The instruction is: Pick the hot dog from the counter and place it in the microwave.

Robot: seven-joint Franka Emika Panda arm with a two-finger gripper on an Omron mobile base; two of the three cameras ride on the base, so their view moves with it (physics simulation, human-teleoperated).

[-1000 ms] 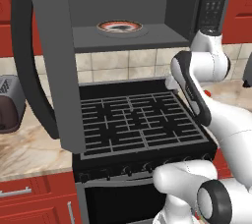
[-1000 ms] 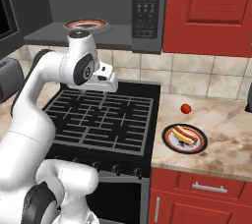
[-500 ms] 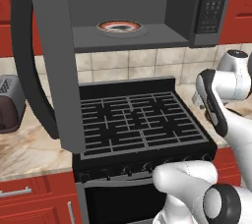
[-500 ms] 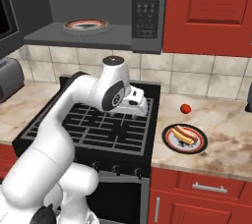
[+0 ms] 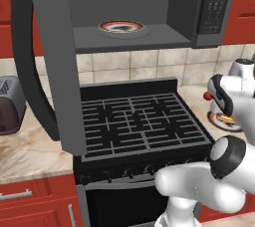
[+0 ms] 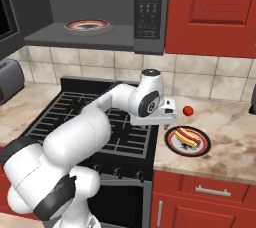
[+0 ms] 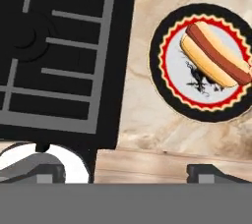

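The hot dog (image 6: 186,136), a tan bun with a red sausage, lies on a dark red-rimmed plate (image 6: 173,144) on the beige counter (image 6: 227,144) just right of the stove. In the hand view the hot dog (image 7: 214,61) sits upper right on that plate (image 7: 158,66). My gripper (image 7: 130,171) is open and empty, with its fingertips wide apart, hovering over the stove's right edge, left of the plate. The right base view shows the hand (image 6: 155,121) beside the plate. The microwave (image 6: 150,7) hangs above the stove with its door (image 5: 55,47) swung open.
A second red-rimmed plate (image 5: 121,27) rests inside the microwave. A small red tomato (image 6: 187,110) sits on the counter behind the hot dog plate. The black stove grate (image 5: 139,121) spreads below the microwave. A toaster (image 5: 10,104) stands on the left counter.
The arm has swung right, from over the stove's middle to its right edge beside the hot dog plate. The hot dog and both plates have not moved.
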